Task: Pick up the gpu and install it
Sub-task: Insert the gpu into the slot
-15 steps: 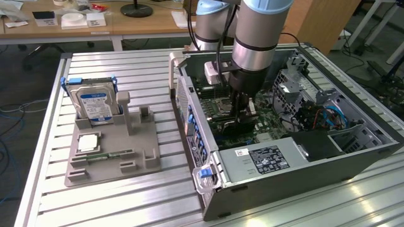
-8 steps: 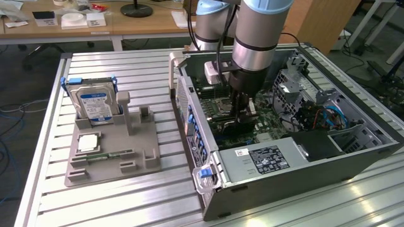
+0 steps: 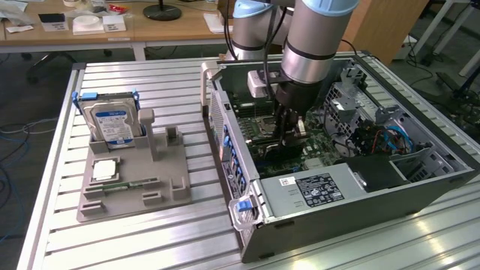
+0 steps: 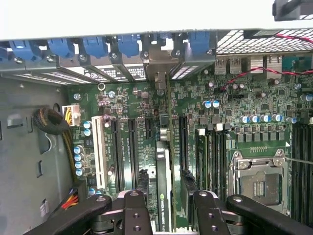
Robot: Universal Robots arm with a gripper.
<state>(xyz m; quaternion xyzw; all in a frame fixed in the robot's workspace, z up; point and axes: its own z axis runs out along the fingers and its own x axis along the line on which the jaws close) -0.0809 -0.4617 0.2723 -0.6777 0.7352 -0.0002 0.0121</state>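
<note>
We are looking at an open computer case (image 3: pixel 360 185) lying on the table (image 3: pixel 135 236) toward the right of the exterior view, with the robot arm (image 3: pixel 315 45) reaching down into it from the upper middle of the frame. The tool (image 3: pixel 289 135) is hanging just above the green board (image 3: pixel 262 126) inside the case. In the wrist view, the tool (image 4: pixel 164 205) is standing with its fingers (image 4: pixel 134 210) spread wide on either side of the gpu (image 4: pixel 164 196), which is sitting on edge in a slot near the lower middle of that frame, its long edge running up toward the metal bracket (image 4: pixel 159 68) at the row of blue clips (image 4: pixel 98 46). We are seeing gaps between the fingers and the card, so the tool is open and not gripping it. At the left of the exterior view, a grey holder (image 3: pixel 135 180) is carrying a hard drive (image 3: pixel 112 124) standing upright and a small green memory stick (image 3: pixel 123 184) standing on its long edge.
</note>
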